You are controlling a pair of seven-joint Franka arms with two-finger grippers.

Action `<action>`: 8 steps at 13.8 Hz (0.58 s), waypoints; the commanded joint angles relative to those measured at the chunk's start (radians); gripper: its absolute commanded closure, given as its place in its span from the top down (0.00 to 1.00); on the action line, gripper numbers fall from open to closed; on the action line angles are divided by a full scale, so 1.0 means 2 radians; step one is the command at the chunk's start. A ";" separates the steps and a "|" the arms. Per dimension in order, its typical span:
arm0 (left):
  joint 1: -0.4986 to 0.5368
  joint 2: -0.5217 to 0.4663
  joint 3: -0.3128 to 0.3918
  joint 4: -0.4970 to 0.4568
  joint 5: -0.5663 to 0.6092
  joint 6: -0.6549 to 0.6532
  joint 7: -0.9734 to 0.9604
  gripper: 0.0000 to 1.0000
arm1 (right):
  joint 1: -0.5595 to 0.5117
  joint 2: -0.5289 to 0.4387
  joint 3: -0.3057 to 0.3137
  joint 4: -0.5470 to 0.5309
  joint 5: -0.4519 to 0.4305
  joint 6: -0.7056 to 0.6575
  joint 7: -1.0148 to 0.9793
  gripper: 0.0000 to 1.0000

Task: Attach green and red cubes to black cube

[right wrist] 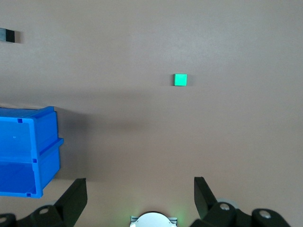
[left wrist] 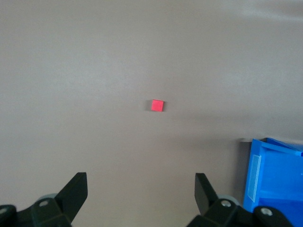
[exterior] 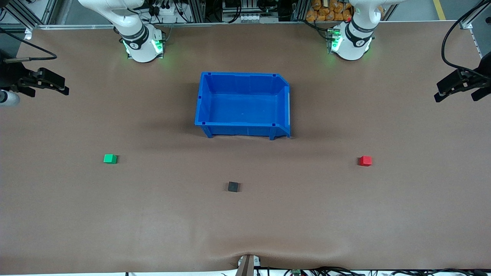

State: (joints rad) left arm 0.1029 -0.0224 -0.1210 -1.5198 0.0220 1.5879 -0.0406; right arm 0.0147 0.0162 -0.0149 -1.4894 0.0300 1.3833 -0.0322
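The green cube (exterior: 110,158) lies on the brown table toward the right arm's end, and it shows in the right wrist view (right wrist: 180,80). The red cube (exterior: 365,160) lies toward the left arm's end, and it shows in the left wrist view (left wrist: 157,105). The black cube (exterior: 233,186) sits between them, nearer the front camera, and shows at the edge of the right wrist view (right wrist: 7,35). My left gripper (left wrist: 140,178) is open and empty, high over the table. My right gripper (right wrist: 139,182) is open and empty, high over the table too. Both hands show in the front view.
An empty blue bin (exterior: 241,130) stands mid-table, farther from the front camera than the cubes; it shows in the left wrist view (left wrist: 272,143) and the right wrist view (right wrist: 47,137). My black grippers hang at both table ends.
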 commanded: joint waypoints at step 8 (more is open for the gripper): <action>0.001 0.005 -0.002 0.007 0.000 -0.008 0.003 1.00 | -0.026 -0.006 -0.006 -0.005 0.000 0.008 0.002 1.00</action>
State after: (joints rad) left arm 0.1029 -0.0218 -0.1212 -1.5198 0.0220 1.5878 -0.0406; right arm -0.0129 0.0163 -0.0317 -1.4897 0.0293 1.4129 -0.0311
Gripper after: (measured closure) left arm 0.000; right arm 0.000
